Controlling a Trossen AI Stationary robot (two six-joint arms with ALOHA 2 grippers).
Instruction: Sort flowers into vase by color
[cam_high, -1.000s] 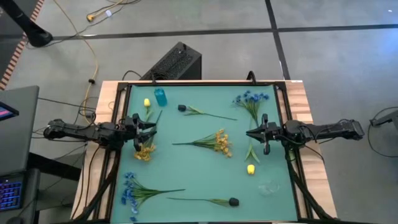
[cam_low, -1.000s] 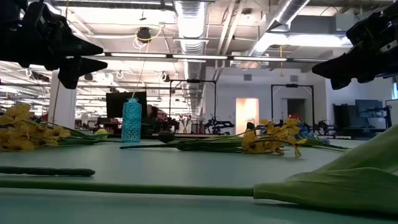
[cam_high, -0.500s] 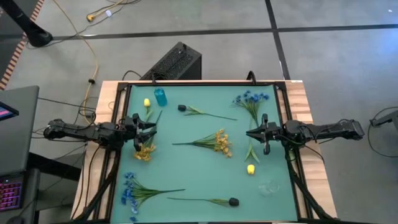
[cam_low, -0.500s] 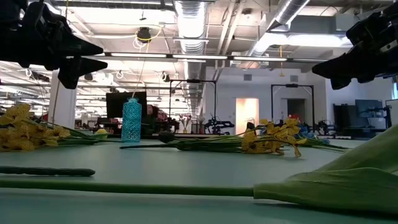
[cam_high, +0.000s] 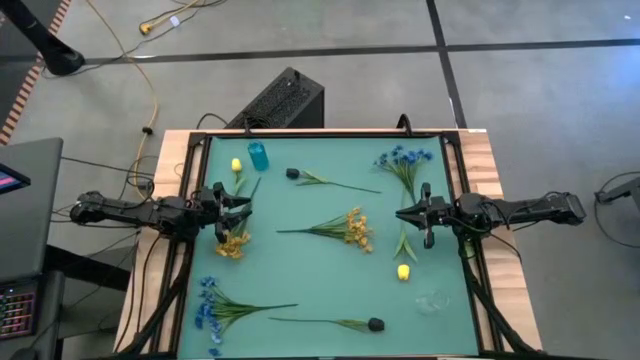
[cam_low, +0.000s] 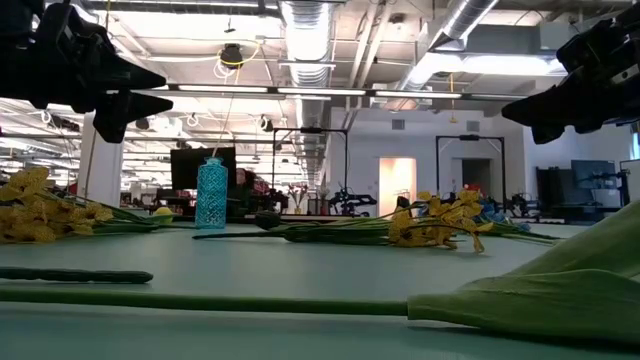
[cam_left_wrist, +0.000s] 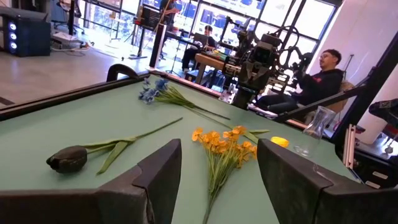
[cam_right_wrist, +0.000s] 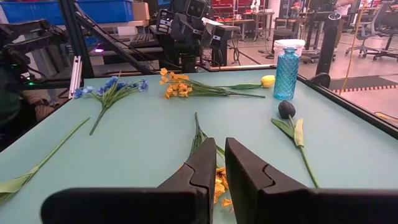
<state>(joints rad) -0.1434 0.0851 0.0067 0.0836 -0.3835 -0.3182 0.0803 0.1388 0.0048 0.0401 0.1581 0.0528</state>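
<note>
Flowers lie flat on the teal mat. There are yellow clusters at centre (cam_high: 355, 228) and at the left (cam_high: 232, 243), and blue clusters at the far right (cam_high: 403, 157) and near left (cam_high: 208, 302). Yellow buds (cam_high: 236, 165) (cam_high: 403, 271) and dark buds (cam_high: 292, 173) (cam_high: 375, 324) lie among them. A blue vase (cam_high: 259, 155) stands far left and a clear vase (cam_high: 432, 301) near right. My left gripper (cam_high: 245, 203) hovers open and level above the left yellow cluster. My right gripper (cam_high: 400, 213) hovers shut at the right side, holding nothing.
A dark frame (cam_high: 190, 180) borders the mat on all sides. In the low view a long stem and green leaf (cam_low: 560, 290) lie close to the near edge. A person (cam_left_wrist: 323, 68) sits beyond the table's right side. Bare mat lies between the flowers.
</note>
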